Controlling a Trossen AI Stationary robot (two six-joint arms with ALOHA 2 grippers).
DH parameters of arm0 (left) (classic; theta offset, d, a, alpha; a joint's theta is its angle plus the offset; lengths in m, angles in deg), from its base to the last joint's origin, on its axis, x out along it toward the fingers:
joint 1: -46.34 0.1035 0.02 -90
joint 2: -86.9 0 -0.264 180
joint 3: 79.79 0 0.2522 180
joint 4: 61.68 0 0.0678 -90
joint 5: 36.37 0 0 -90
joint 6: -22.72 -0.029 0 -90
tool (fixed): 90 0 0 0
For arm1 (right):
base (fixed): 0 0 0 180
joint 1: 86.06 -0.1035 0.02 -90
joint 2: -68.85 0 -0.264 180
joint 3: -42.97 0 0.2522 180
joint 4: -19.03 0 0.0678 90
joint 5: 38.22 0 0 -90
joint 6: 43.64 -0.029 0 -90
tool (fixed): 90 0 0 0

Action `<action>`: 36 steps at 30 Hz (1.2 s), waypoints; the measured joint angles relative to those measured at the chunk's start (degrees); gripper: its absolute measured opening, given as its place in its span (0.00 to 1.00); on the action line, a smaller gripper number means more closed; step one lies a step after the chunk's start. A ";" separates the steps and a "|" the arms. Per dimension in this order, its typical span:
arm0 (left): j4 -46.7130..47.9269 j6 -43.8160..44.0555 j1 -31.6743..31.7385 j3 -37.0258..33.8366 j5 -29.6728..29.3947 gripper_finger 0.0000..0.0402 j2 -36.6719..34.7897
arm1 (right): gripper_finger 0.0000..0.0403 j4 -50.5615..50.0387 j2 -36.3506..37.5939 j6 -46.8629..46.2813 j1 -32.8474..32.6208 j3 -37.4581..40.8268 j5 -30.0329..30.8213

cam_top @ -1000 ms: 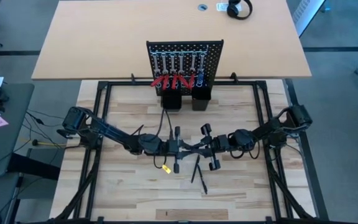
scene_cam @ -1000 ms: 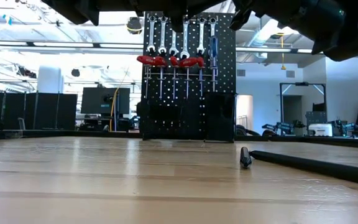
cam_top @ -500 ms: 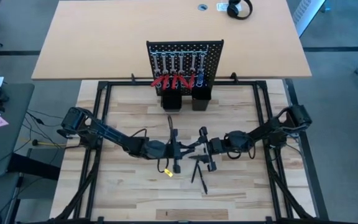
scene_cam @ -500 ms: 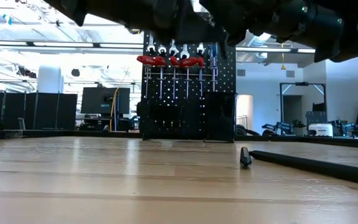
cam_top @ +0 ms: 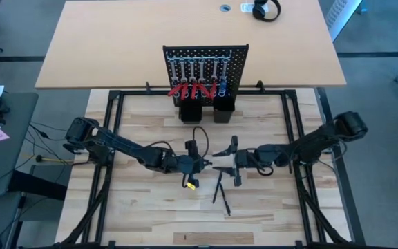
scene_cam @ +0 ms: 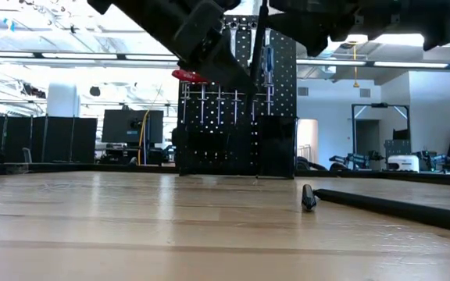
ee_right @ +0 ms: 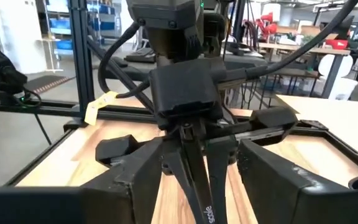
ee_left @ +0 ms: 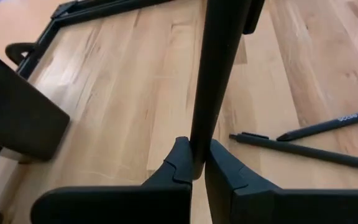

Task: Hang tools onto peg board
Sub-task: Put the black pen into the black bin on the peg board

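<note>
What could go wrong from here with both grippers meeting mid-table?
1. The left gripper pinches the thin black stick tool with just its fingertips, so it may pivot or slip.
2. The open right gripper straddles that stick right at the left gripper's nose, so closing off-centre could knock the two together.
3. A dropped stick could land near the two loose black sticks on the table below.
</note>
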 joint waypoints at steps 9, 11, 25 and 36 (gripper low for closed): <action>0.27 0.71 0.00 0.52 0.15 0.01 0.02 | 0.43 1.58 -5.61 2.00 0.04 -2.42 0.13; 0.31 0.73 0.00 0.52 0.15 0.01 0.02 | 0.39 1.78 -6.84 2.47 0.04 -3.85 0.10; 1.16 8.36 0.10 -0.25 -0.45 0.12 -0.03 | 0.11 -9.29 -1.46 3.04 -2.40 -5.86 17.87; -8.14 20.01 -5.66 -13.19 0.76 0.29 0.45 | 0.11 -4.37 12.47 15.87 7.50 -0.64 30.03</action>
